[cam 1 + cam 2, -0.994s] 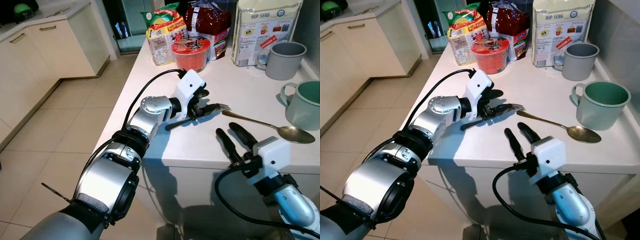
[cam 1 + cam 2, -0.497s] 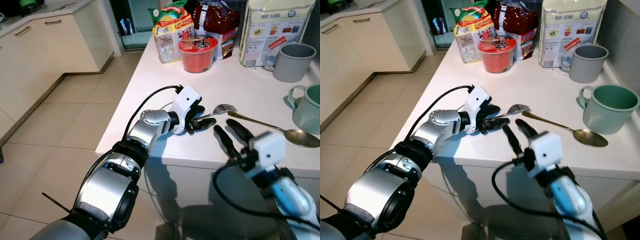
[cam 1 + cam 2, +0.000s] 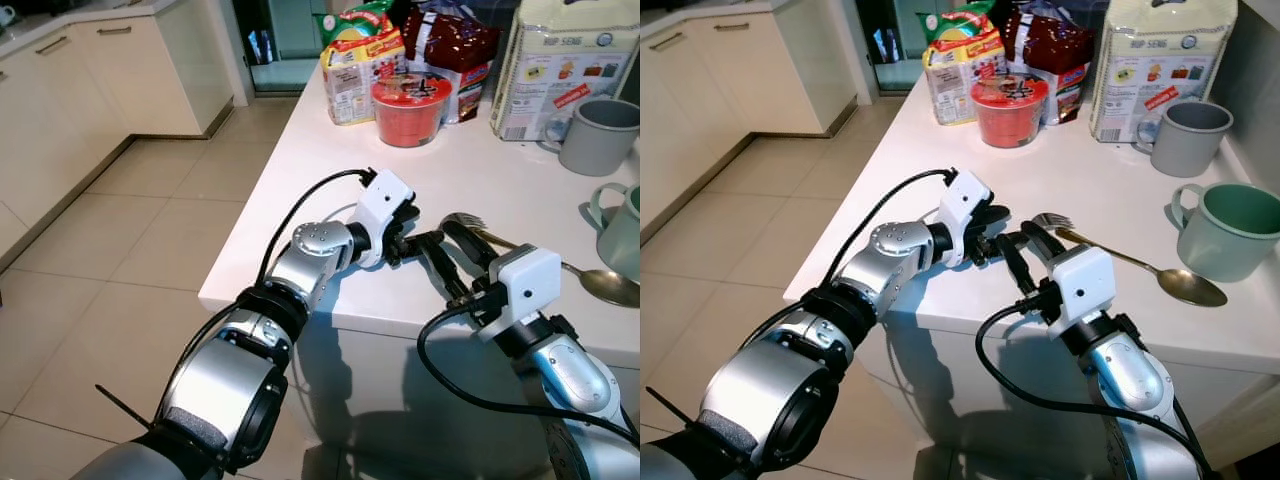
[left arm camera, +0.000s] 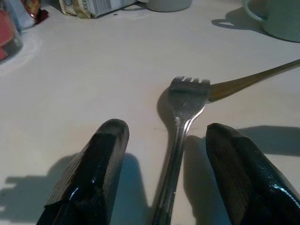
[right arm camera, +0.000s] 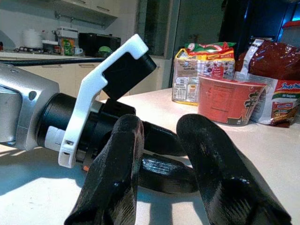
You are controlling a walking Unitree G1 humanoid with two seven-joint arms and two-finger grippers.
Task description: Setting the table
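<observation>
A silver fork [image 4: 189,95] lies flat on the white counter [image 3: 330,160], its handle running between the spread black fingers [image 4: 101,154] of my left gripper [image 3: 412,242], which is open and rests on the counter. My right gripper [image 3: 447,238] is open too, raised over the counter's front edge with its fingertips right beside the left gripper's fingers, close to the fork's tines [image 3: 1052,220]. A long spoon [image 3: 1185,284] lies just behind the fork, its handle tip next to the tines.
A green mug [image 3: 1225,230] and a grey mug [image 3: 1185,135] stand at the right. At the back are a red noodle cup [image 3: 410,105], snack packets [image 3: 355,60] and a cracker bag [image 3: 560,60]. Tiled floor [image 3: 120,250] and cabinets lie to the left.
The camera has shifted. My right gripper has moved over to the left gripper's fingertips. The left gripper has stayed at the fork.
</observation>
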